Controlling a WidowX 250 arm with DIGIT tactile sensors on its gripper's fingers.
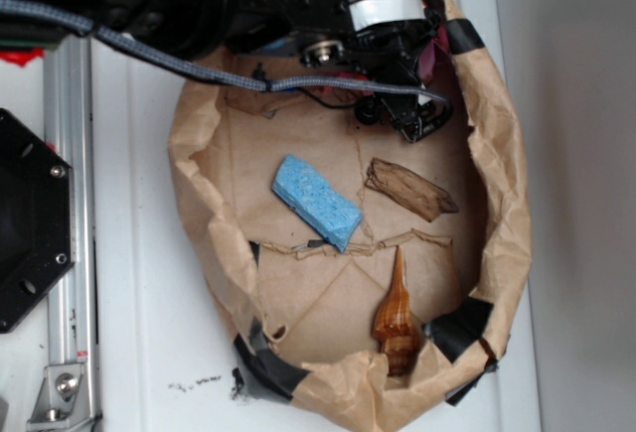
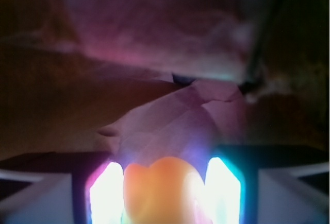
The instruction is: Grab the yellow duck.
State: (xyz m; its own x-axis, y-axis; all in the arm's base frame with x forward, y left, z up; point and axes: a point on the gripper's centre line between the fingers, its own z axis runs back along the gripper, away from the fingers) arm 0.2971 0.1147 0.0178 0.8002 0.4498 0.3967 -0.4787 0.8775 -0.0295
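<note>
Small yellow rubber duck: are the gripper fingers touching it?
Touching. The wrist view shows the rounded yellow-orange duck filling the space between both glowing fingers with no visible gap either side. The exterior view hides the duck behind the gripper.

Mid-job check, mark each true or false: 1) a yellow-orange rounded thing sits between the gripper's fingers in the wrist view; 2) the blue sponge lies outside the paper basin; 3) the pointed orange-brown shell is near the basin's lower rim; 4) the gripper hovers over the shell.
1) True: a yellow-orange rounded object, likely the yellow rubber duck, sits between the gripper and its glowing fingers.
2) False: the blue rectangular sponge lies inside the brown paper basin.
3) True: the pointed orange-brown shell lies there.
4) False: the gripper is at the upper rim, apart from the shell.
</note>
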